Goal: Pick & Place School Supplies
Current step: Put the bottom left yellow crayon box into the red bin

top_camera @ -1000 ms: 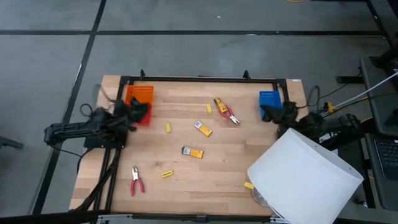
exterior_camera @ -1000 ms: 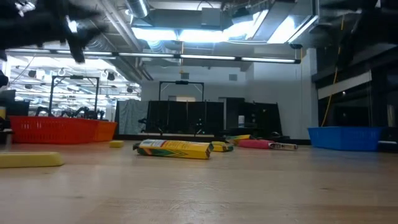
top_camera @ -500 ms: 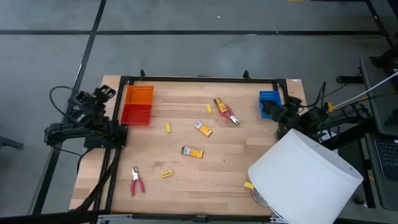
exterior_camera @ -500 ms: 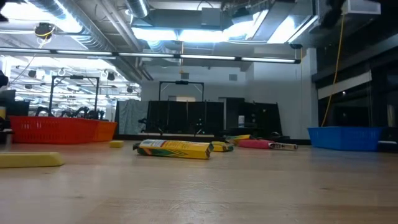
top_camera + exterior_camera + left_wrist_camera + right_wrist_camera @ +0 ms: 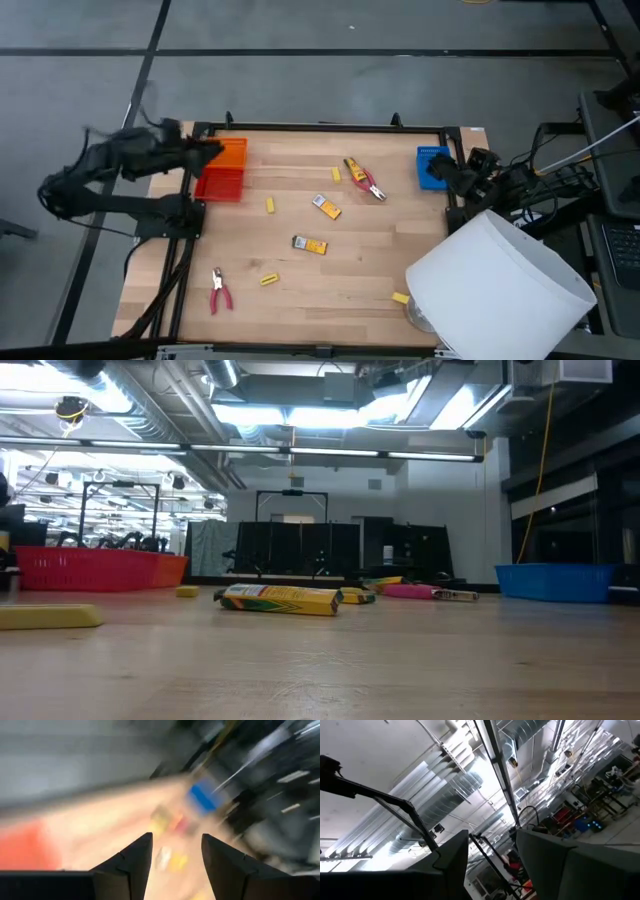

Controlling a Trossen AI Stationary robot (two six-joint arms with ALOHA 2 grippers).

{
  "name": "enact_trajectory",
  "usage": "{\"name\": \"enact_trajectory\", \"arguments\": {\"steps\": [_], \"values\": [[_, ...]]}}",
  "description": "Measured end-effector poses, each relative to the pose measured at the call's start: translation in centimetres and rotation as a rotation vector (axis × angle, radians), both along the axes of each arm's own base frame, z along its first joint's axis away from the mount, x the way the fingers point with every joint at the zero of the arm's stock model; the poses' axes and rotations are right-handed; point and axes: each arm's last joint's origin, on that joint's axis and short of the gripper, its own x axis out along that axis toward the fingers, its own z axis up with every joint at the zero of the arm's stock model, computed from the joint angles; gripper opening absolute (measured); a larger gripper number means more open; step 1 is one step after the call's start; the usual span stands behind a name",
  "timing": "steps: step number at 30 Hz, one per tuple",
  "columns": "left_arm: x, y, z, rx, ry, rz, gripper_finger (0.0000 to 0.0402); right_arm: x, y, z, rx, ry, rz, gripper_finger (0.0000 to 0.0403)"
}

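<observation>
Your supplies lie scattered over the pale, wood-grained table [image 5: 370,255], none of them in a tray. Near the centre, a small yellow rectangular pack [image 5: 310,245] with dark marks lies flat; a second pack [image 5: 326,207] sits just toward 12 o'clock from it. In the low view the nearer pack [image 5: 280,599] reads as a printed yellow carton lying on its long side. A pair of red-handled pliers [image 5: 366,180] lies toward 1 o'clock beside a yellow piece, and a second pair of pliers [image 5: 219,291] rests at about 8 o'clock near the table's edge. Tiny yellow blocks are spread about: one at 11 o'clock [image 5: 270,205], one at 12 o'clock [image 5: 336,174], one at 7 o'clock [image 5: 269,279] and one at 5 o'clock [image 5: 400,297].

The orange tray [image 5: 223,169] sits at the 10 o'clock corner, a rectangular plastic bin with ribbed walls in the low view; the blue tray [image 5: 432,165] sits at 2 o'clock. A big white cylinder [image 5: 500,290] covers the 4 o'clock corner and overhangs the table, close to the block there.

Your left gripper [image 5: 205,150] is at the orange tray's outer edge, blurred; in its wrist view the jaws stand parted with nothing between them. Your right gripper [image 5: 462,172] is raised over the blue tray, pointed up at the ceiling; its jaws are also apart and empty.
</observation>
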Motion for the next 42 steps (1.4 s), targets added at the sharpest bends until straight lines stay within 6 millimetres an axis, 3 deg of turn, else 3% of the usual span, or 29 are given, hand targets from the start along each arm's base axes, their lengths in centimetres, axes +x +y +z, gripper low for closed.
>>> {"name": "enact_trajectory", "arguments": {"steps": [7, 13, 16, 20, 24, 30, 34, 42], "values": [[3.7, -0.6, -2.3, -0.441, 0.398, -0.069, 0.0163, 0.5, 0.1, -0.7, 0.036, 0.074, 0.04, 0.0173], [6.9, -3.1, -3.4, -0.504, 0.449, -0.164, 0.0156, 0.5, 0.3, -0.7, 0.028, 0.071, 0.088, 0.0173], [9.2, -5.2, -3.6, -0.411, 0.415, -0.296, 0.0155, 0.5, 0.4, -0.7, 0.026, 0.071, 0.133, 0.0173], [12.9, -8.6, -4.2, -0.078, 0.371, -0.47, 0.0155, 0.5, 0.7, -0.8, 0.028, 0.083, 0.15, 0.0173], [16.8, -10.2, -6.5, 0.144, 0.445, -0.553, 0.0164, 0.5, 0.8, -0.9, 0.047, 0.095, 0.135, 0.0173], [21.4, -9.4, -12.2, 0.189, 0.735, -0.734, 0.0206, 0.4, 1.0, -0.9, 0.086, 0.099, 0.135, 0.0173], [23.2, -8.5, -15.4, 0.184, 0.872, -0.893, 0.0241, 0.3, 1.1, -0.8, 0.102, 0.087, 0.142, 0.0173], [25.4, -8.9, -17.4, 0.454, 0.876, -1.143, 0.0275, 0.1, 1.2, -0.6, 0.115, 0.071, 0.107, 0.0173]]}}
